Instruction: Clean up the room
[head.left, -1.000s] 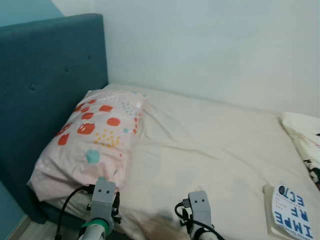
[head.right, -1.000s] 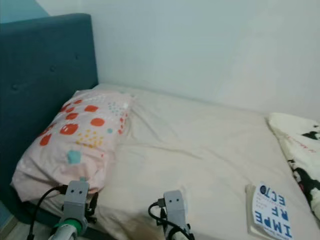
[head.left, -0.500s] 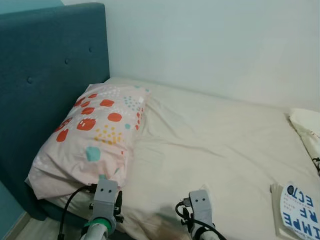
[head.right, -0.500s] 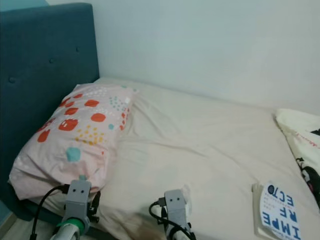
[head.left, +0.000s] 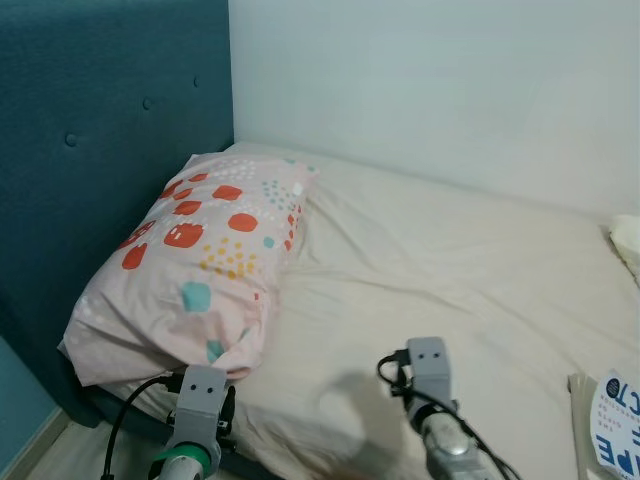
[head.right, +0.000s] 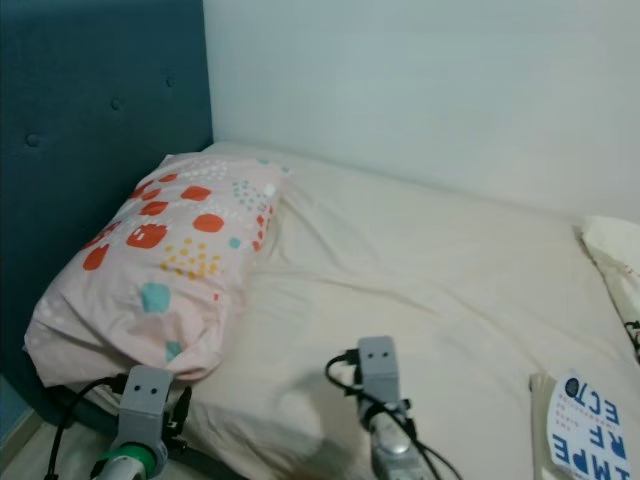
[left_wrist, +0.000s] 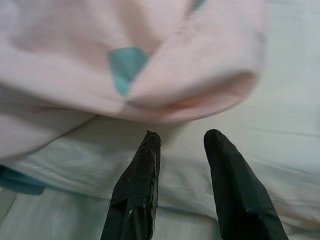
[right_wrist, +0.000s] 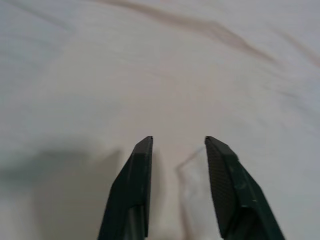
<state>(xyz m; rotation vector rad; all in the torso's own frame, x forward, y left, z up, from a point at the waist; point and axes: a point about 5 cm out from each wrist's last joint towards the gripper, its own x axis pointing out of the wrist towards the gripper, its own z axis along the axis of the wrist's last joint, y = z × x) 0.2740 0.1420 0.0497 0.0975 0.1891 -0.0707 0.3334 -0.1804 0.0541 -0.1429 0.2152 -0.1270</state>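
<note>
A pink pillow (head.left: 205, 260) with red, yellow and teal spots lies at the head of the bed, against the teal headboard (head.left: 100, 150). My left gripper (left_wrist: 182, 135) is open at the bed's near edge, its tips just under the pillow's (left_wrist: 150, 60) near corner. My right gripper (right_wrist: 179, 140) is open low over the cream sheet (head.left: 450, 270), and a small white scrap (right_wrist: 194, 182) lies on the sheet between its fingers. A white book (head.left: 612, 420) with blue letters lies at the near right of the bed.
A pale wall (head.left: 450, 90) runs along the bed's far side. A white patterned blanket (head.left: 628, 238) shows at the right edge. Pale floor (head.left: 30, 455) shows at the lower left, beside the bed frame.
The camera has turned left, so the whole scene has shifted right. My right arm has reached further forward over the sheet. The left arm has barely moved.
</note>
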